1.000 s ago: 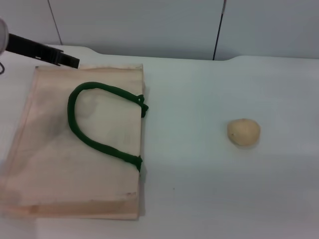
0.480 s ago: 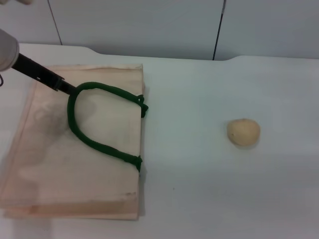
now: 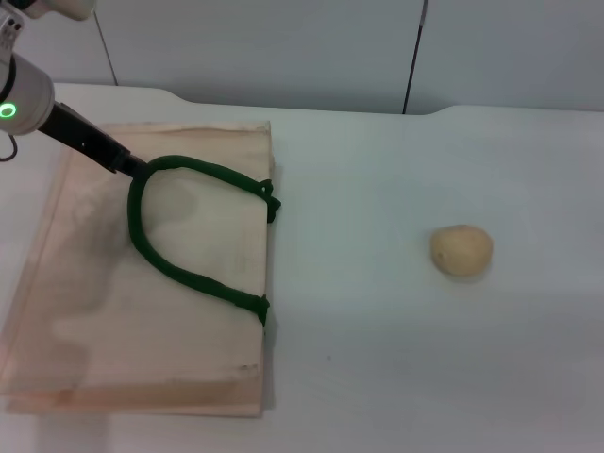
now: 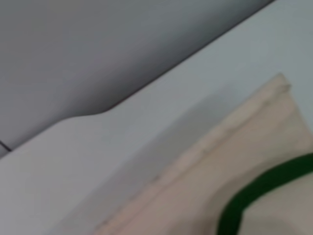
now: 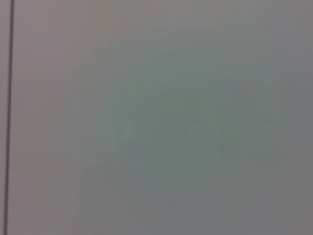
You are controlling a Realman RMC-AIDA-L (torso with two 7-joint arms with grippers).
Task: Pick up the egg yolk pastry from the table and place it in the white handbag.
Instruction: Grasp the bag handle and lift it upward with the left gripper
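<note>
The counter [image 3: 377, 359] carried the bag [image 3: 85, 311], which lay flat on the robot's left with its green handle [image 3: 156, 255] looped on top. The pastry [image 3: 461, 250] sat well apart to the right, untouched. The left gripper [image 3: 132, 168] reached in from the far left corner, its tip at the top of the handle loop; whether its fingers were open or closed could not be told. The step looked like opening the bag, so the next move probably called for lifting that handle. The right gripper was out of sight, and the bag's mouth appeared shut.
</note>
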